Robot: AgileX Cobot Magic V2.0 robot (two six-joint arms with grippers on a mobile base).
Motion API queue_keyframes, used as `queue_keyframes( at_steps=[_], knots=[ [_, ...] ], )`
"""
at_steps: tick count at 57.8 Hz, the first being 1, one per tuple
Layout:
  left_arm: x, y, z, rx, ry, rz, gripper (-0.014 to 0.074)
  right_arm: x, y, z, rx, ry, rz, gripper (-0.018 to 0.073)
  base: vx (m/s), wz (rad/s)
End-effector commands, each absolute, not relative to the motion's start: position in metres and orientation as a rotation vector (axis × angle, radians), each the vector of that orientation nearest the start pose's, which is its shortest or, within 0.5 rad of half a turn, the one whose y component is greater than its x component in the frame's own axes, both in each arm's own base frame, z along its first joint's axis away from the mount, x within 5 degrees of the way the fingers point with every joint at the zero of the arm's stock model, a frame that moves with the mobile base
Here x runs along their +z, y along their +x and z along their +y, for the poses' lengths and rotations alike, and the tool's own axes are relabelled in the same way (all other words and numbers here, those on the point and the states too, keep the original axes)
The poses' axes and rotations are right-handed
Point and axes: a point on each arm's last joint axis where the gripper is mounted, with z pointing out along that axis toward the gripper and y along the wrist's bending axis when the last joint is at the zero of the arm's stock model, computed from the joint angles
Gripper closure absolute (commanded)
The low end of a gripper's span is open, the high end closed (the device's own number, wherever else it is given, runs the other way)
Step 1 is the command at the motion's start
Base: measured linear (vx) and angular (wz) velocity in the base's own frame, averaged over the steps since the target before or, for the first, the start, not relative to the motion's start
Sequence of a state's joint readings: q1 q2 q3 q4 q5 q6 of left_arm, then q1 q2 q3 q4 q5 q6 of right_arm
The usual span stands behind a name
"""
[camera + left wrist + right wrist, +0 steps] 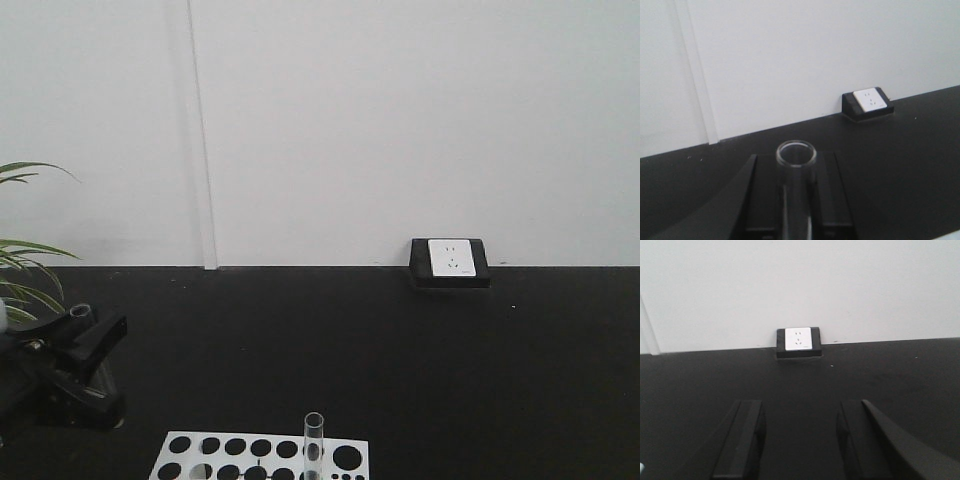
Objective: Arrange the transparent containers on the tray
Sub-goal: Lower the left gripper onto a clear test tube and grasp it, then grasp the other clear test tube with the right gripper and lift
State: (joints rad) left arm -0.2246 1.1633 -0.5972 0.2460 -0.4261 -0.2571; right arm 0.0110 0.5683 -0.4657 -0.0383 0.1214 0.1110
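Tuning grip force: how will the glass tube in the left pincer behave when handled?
Probably fragile: the test tube looks like thin clear glass, so the left pincer should squeeze gently. Likely slippery, given its smooth wall. Laid on the flat black table, its round body would likely roll.

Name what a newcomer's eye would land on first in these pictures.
First, the clear test tube clamped in the left gripper, in the lower middle of the left wrist view. Next, the white socket where black tabletop meets white wall, and the white holed rack at the front view's bottom edge with a second tube standing in it.
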Motion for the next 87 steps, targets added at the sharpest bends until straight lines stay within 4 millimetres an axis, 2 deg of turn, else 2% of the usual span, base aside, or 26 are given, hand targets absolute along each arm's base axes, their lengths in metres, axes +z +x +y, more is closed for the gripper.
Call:
queue_keyframes(
  at_steps=[1, 8, 13, 21, 30, 36, 45, 51, 60, 87],
  knots=[
    [0.320, 0.233, -0.063, -0.296, 0.209, 1.531, 0.0468, 0.320, 0.129, 0.002, 0.096, 0.082, 1.620, 0.0144, 0.00, 0.00],
    [0.328, 0.225, -0.061, -0.296, 0.204, 1.504, 0.0468, 0.297, 0.135, 0.008, 0.134, 0.053, 1.684, 0.0144, 0.00, 0.00],
    [0.335, 0.219, -0.059, -0.301, 0.194, 1.475, 0.0468, 0.288, 0.139, 0.023, 0.204, -0.046, 1.681, 0.0144, 0.00, 0.00],
    [0.342, 0.210, -0.055, -0.306, 0.161, 1.471, 0.0468, 0.278, 0.151, 0.060, 0.304, -0.313, 1.647, 0.0144, 0.00, 0.00],
    [0.344, 0.206, -0.054, -0.299, 0.162, 1.476, 0.0468, 0.251, 0.170, 0.107, 0.411, -0.556, 1.636, 0.0144, 0.00, 0.00],
    [0.344, 0.206, -0.054, -0.299, 0.162, 1.476, 0.0468, 0.231, 0.180, 0.130, 0.498, -0.596, 1.636, 0.0137, 0.00, 0.00],
    [0.344, 0.206, -0.054, -0.299, 0.162, 1.476, 0.0468, 0.204, 0.191, 0.156, 0.589, -0.596, 1.647, 0.0118, 0.00, 0.00],
    [0.344, 0.206, -0.054, -0.299, 0.162, 1.476, 0.0468, 0.198, 0.202, 0.170, 0.603, -0.612, 1.650, 0.0099, 0.00, 0.00],
    [0.344, 0.206, -0.054, -0.299, 0.162, 1.476, 0.0468, 0.203, 0.226, 0.186, 0.600, -0.593, 1.629, 0.0074, 0.00, 0.00],
    [0.344, 0.206, -0.054, -0.299, 0.162, 1.476, 0.0468, 0.207, 0.270, 0.212, 0.570, -0.512, 1.618, 0.0074, 0.00, 0.00]
  ],
)
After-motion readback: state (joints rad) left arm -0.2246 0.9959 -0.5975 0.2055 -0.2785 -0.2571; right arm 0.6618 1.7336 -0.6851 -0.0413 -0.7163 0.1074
